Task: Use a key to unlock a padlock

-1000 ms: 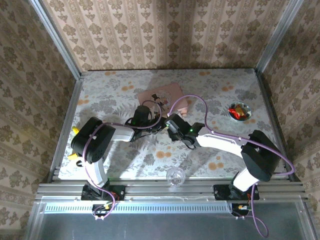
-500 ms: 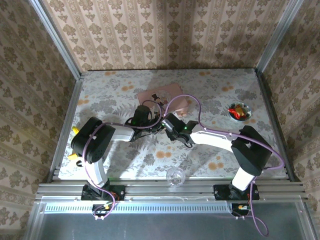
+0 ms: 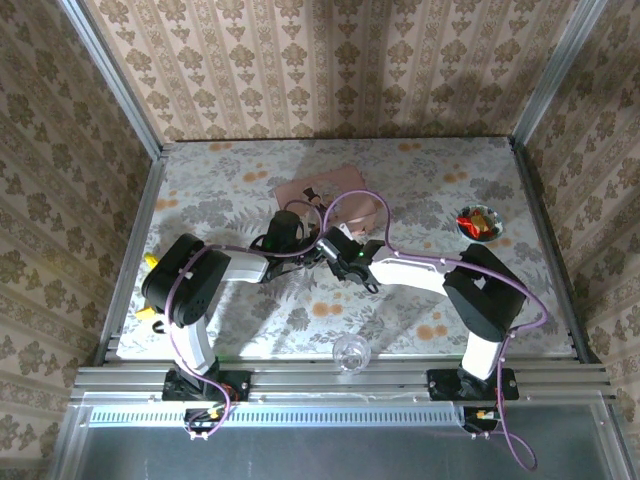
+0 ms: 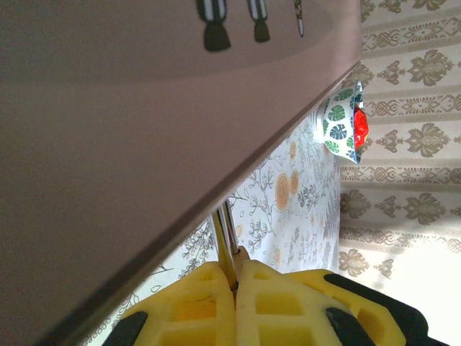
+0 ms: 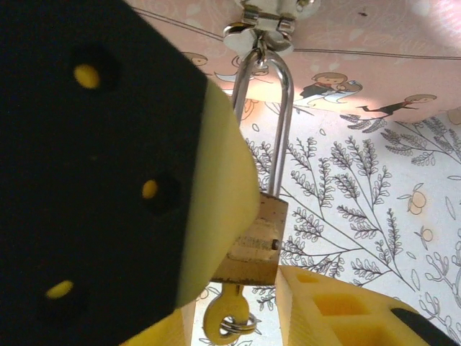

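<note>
Right wrist view: straddling the key at 6 o'clock with the parted right gripper — likely about to close on it, the padlock's shackle through the hasp of the pink box at 12 o'clock — left gripper clamped on the padlock's body.

You've got a pink pic-lidded box mid-back on the floral table, a leaf-print bowl w/ red contents at right, and a clear glass ball at the near edge.
</note>
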Action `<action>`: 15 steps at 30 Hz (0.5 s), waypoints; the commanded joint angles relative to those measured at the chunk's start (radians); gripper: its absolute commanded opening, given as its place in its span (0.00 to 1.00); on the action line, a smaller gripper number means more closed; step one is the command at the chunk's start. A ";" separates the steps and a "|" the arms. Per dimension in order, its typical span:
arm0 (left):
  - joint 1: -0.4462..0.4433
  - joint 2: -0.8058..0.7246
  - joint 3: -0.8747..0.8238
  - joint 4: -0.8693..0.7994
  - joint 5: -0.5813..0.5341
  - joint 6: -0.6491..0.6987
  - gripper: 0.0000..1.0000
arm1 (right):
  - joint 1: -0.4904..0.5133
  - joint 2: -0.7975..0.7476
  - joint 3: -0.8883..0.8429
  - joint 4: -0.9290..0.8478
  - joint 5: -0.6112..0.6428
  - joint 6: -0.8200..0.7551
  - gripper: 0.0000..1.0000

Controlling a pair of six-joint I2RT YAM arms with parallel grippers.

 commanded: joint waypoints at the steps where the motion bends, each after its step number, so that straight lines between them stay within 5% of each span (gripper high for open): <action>1: 0.018 0.031 -0.012 -0.135 0.008 -0.077 0.00 | 0.005 0.015 0.021 0.009 0.042 -0.020 0.34; 9: 0.014 0.031 -0.003 -0.150 0.013 -0.064 0.00 | -0.005 0.040 0.026 0.039 0.060 -0.059 0.31; 15: 0.012 0.024 0.000 -0.158 0.013 -0.053 0.00 | -0.016 0.045 0.023 0.054 0.060 -0.079 0.16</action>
